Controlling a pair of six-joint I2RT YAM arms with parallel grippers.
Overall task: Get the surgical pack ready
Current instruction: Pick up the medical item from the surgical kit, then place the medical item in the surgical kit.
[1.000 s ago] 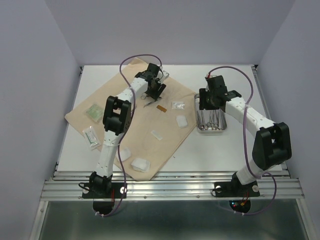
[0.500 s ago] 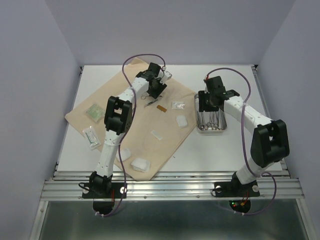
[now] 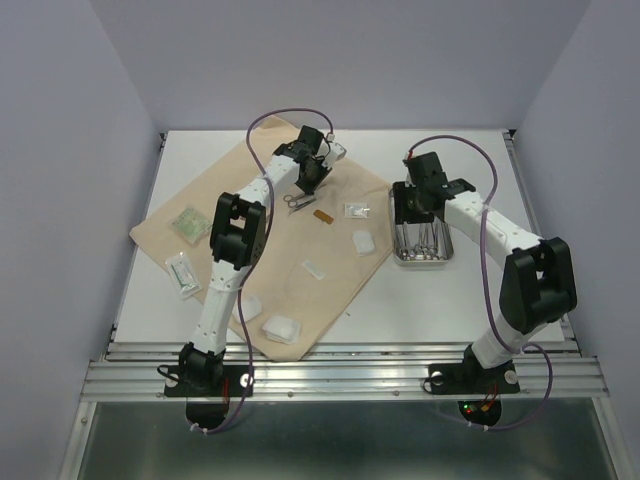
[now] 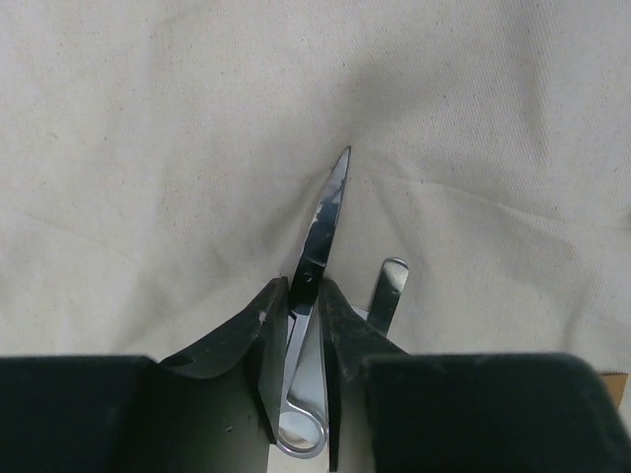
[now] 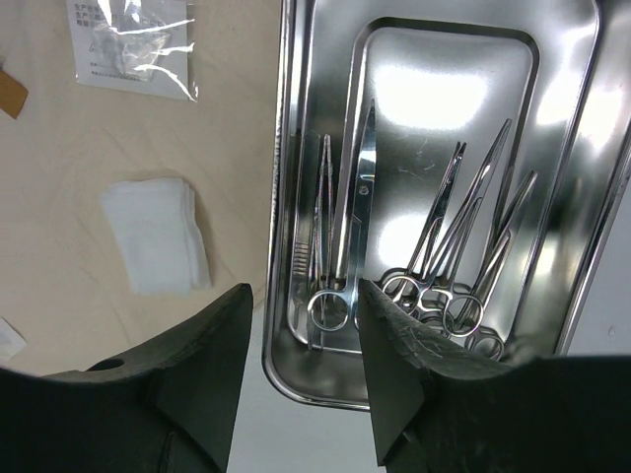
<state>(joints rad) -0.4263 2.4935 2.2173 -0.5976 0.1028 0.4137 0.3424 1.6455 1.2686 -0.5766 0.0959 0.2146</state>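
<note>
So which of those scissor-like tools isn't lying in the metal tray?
The scissors on the beige cloth, gripped between the left claw fingers. The other ring-handled instruments all lie inside the steel tray on the right.

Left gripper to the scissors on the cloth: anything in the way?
Nothing visible. The left gripper straddles the silver steel scissors lying on the beige woven cloth, its fingers close against both sides near the pivot.

2 white arms (image 3: 213,300), black joints (image 3: 237,228), purple cables (image 3: 285,111)
</note>
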